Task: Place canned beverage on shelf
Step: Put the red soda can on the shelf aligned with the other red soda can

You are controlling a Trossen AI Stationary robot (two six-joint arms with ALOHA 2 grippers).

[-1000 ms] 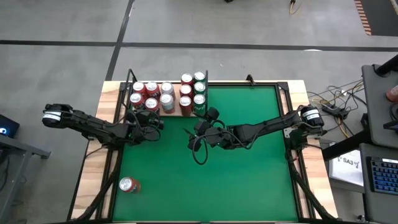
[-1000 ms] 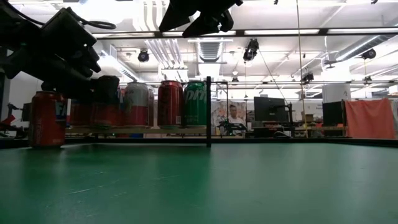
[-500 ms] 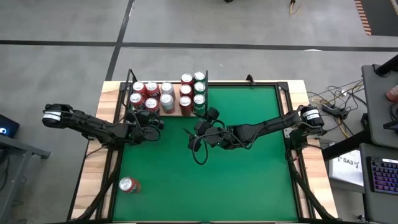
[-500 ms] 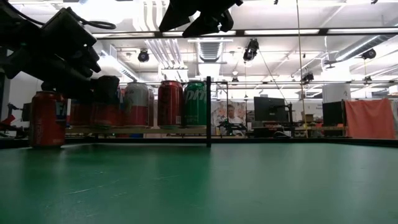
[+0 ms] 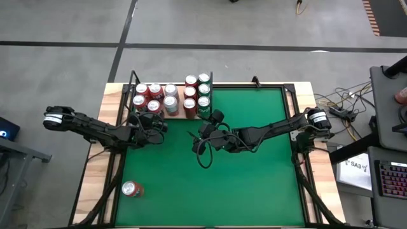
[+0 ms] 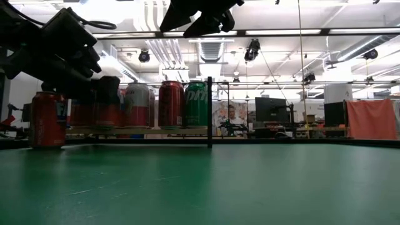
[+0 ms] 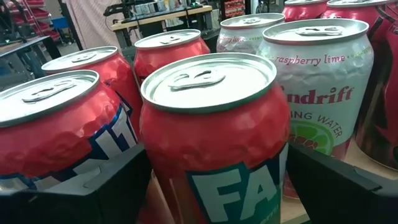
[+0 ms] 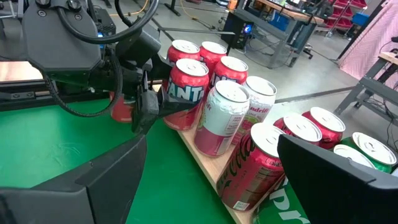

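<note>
At the shelf [image 5: 170, 114] edge, my left gripper [image 5: 154, 112] straddles a red can [image 7: 214, 140] standing on it, fingers [image 7: 336, 186] spread beside it. Right gripper [image 5: 213, 122] hovers open nearby.

In the left wrist view the red aluminium can lettered "FA" [image 7: 211, 149] is cut off by the bottom edge. In the low view the dark left arm [image 6: 56, 53] at upper left hides several cans behind it.
</note>
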